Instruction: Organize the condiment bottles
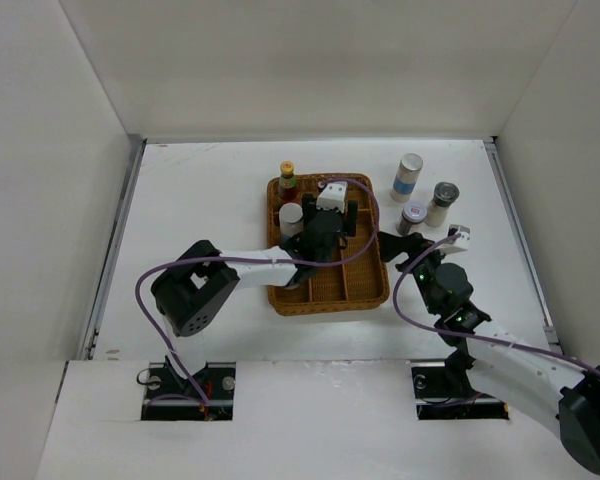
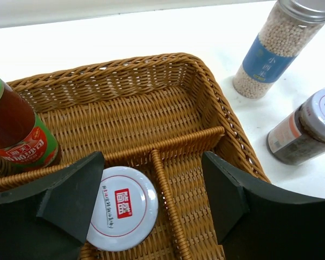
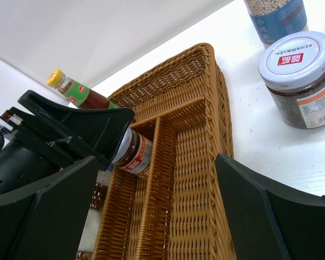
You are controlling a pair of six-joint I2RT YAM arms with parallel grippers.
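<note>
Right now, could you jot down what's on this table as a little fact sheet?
Container: wicker tray, divided, mid-table
In tray: sauce bottle at far-left corner; white-lidded jar just nearer
Outside, right of tray: blue-label cylinder, black-lidded bottle, short jar
Left gripper: open, over tray beside white-lidded jar
Right gripper: open, empty, by tray's right side
</note>
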